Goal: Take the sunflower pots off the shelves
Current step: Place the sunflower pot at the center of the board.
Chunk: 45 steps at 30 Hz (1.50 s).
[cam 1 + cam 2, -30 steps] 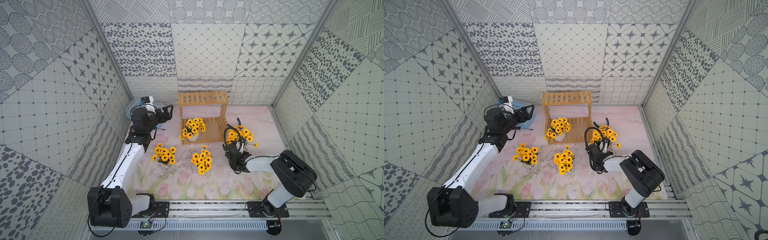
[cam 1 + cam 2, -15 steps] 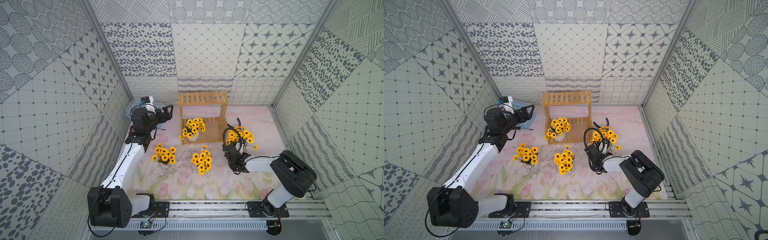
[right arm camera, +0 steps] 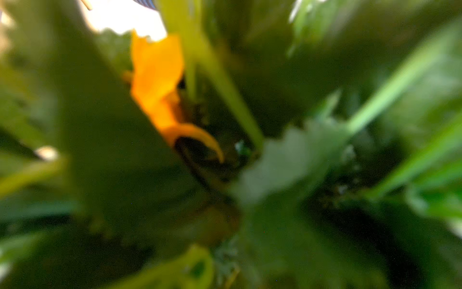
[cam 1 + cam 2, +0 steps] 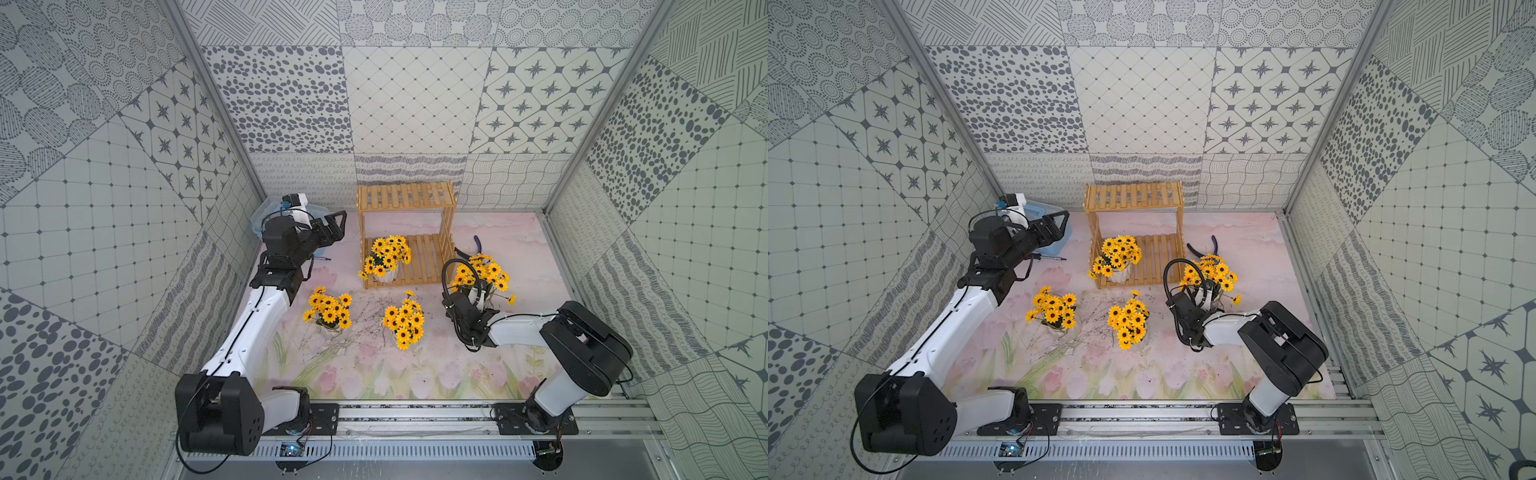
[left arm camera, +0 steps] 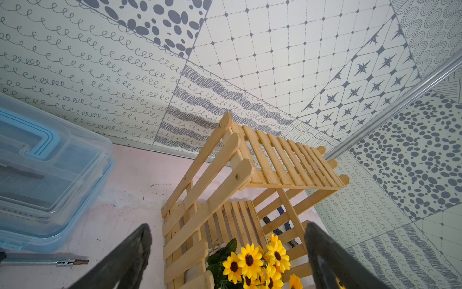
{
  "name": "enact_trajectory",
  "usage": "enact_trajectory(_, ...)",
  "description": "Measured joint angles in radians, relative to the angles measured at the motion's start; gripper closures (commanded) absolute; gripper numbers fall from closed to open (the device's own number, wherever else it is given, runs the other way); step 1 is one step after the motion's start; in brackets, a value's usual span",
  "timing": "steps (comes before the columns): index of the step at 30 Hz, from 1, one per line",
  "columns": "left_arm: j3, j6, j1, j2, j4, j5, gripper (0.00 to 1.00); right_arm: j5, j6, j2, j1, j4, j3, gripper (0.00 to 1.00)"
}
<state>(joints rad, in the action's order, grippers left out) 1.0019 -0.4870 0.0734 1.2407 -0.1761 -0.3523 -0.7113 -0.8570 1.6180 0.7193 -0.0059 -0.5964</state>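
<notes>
The light-wood shelves [image 4: 405,199] [image 4: 1133,197] [image 5: 287,160] stand at the back centre. One sunflower pot [image 4: 386,259] [image 4: 1117,259] [image 5: 255,262] sits on the lower tier at its left end; the upper tier is bare. Two sunflower pots [image 4: 328,309] [image 4: 403,322] stand on the mat in front. Another sunflower pot [image 4: 482,272] [image 4: 1210,274] is on the mat right of the rack. My right gripper [image 4: 478,295] [image 4: 1202,297] reaches in under its flowers, with the jaws hidden by leaves. My left gripper [image 4: 338,220] [image 5: 227,226] hovers open, left of the rack.
A pale blue clear toolbox [image 4: 266,212] [image 5: 50,162] sits in the back left corner, with a screwdriver bit [image 5: 62,262] on the mat beside it. Blue-handled pliers [image 4: 478,243] [image 4: 1212,243] lie right of the rack. Thin twigs [image 4: 365,316] are printed on the mat between the front pots.
</notes>
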Motion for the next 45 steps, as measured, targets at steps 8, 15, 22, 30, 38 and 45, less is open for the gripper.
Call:
enact_trajectory(8,-0.001,-0.002,0.0,0.0,0.0,0.0,0.04,0.002,-0.005,-0.007,0.026,-0.041,-0.011,0.02)
enact_trajectory(15,-0.001,-0.003,0.0,0.0,0.0,-0.001,0.04,0.028,0.001,-0.032,0.028,-0.072,-0.011,0.02)
enact_trajectory(22,-0.005,-0.004,0.0,0.0,-0.01,-0.003,0.04,0.072,0.026,-0.118,0.039,-0.062,0.032,0.02)
enact_trajectory(30,-0.01,-0.004,0.0,0.0,-0.042,-0.003,0.04,0.147,0.064,-0.241,0.045,-0.07,0.071,0.02)
enact_trajectory(38,-0.011,-0.011,0.0,-0.006,-0.045,-0.003,0.04,0.187,0.056,-0.336,0.057,-0.14,0.108,0.02)
enact_trajectory(45,-0.011,-0.016,0.0,-0.011,-0.046,-0.003,0.04,0.222,0.041,-0.41,0.121,-0.221,0.117,0.02)
